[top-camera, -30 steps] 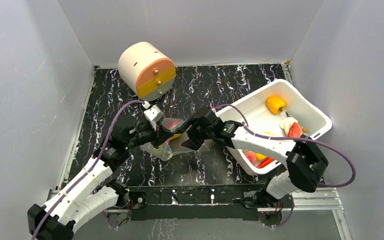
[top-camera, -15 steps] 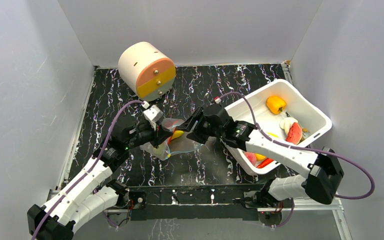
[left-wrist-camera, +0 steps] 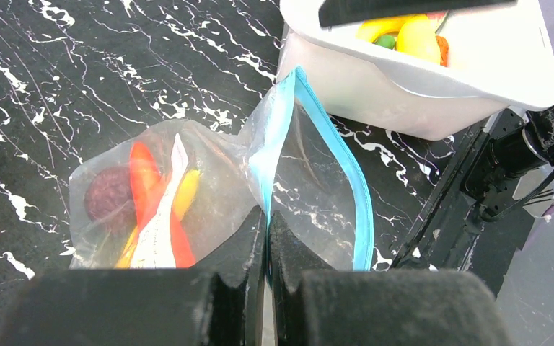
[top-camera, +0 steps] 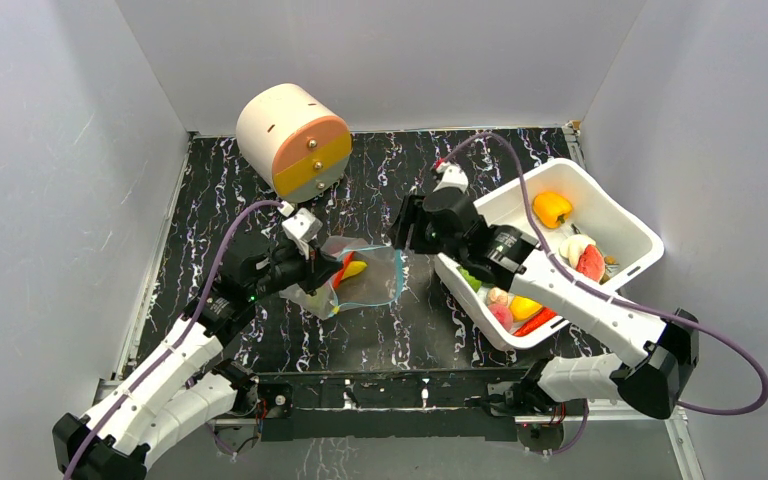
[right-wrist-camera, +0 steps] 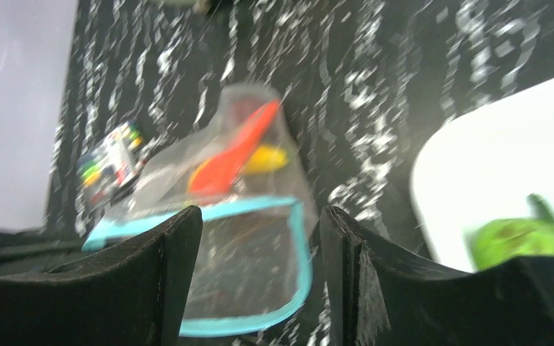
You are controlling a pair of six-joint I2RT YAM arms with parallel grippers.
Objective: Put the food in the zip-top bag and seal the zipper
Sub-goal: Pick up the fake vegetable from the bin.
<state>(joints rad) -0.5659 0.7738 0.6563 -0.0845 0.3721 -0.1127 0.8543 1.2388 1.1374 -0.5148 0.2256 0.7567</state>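
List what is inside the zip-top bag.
Inside the zip-top bag: a red chili, a yellow piece and a dark round piece. The white label covers whatever lies behind it.

The zip-top bag (left-wrist-camera: 216, 187) is glossy clear plastic.

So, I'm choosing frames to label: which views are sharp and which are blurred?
Right wrist: motion-blurred, the zip-top bag and the green food in the tub smeared. Left wrist: sharp on the zipper, left claw dark. Top: crisp, evenly lit.
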